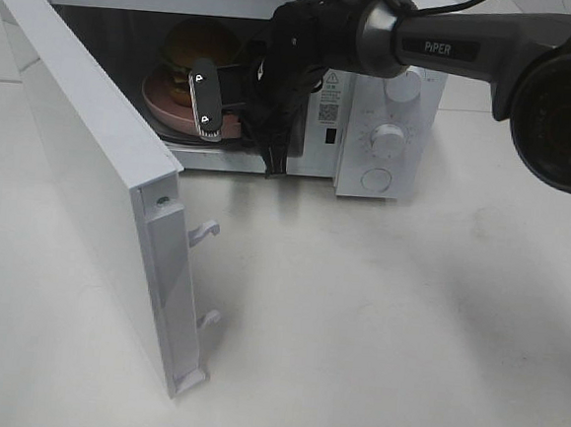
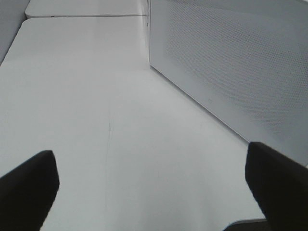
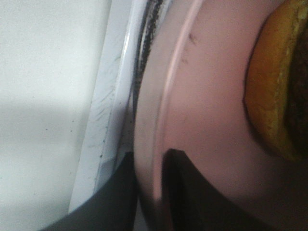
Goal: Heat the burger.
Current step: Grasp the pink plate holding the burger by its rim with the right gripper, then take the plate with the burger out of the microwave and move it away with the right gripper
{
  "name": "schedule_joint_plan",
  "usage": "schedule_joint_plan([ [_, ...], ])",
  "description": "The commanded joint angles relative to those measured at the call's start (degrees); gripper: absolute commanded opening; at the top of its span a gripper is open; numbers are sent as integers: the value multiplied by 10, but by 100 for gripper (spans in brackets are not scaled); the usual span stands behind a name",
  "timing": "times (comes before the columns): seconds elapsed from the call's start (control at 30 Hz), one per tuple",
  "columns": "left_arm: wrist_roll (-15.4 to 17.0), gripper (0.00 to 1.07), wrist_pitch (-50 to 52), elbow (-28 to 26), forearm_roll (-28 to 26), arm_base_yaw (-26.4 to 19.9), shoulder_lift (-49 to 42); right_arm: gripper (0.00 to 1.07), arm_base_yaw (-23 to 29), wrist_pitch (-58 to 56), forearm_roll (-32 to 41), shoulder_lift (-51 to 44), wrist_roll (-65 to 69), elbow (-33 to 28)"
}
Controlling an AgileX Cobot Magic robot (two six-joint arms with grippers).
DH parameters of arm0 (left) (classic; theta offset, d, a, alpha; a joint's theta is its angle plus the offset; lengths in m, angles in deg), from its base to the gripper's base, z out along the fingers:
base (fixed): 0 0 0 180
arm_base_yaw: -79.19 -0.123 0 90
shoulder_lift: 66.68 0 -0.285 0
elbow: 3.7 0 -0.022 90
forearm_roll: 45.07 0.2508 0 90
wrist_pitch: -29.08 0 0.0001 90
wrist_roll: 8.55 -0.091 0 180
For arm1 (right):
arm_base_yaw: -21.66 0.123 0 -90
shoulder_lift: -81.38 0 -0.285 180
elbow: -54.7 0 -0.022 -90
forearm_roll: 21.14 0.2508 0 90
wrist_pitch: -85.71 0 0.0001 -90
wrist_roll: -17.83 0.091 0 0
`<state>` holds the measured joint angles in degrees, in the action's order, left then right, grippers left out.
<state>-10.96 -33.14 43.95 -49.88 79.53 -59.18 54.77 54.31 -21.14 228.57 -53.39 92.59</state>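
One arm reaches into the open microwave (image 1: 381, 132).
Right gripper (image 3: 151, 163) pinches the plate (image 3: 211, 96) rim; burger (image 3: 276, 82) sits farther in. Left gripper (image 2: 149, 178) is spread wide, idle.

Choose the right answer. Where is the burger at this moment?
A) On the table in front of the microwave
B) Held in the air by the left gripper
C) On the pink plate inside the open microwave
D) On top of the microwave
C: the exterior high view shows the burger sitting on the pink plate inside the microwave, whose door stands open, while the right gripper is at the plate's rim.
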Motion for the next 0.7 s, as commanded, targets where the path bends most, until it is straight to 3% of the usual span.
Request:
schedule_joint_plan([
  [0.03,3,98,7,0,-4,-1,-3,0,11,-19,11,-9,-3,5],
  [0.7,3,98,7,0,-4,-1,-3,0,24,-49,15,-37,-57,-12],
])
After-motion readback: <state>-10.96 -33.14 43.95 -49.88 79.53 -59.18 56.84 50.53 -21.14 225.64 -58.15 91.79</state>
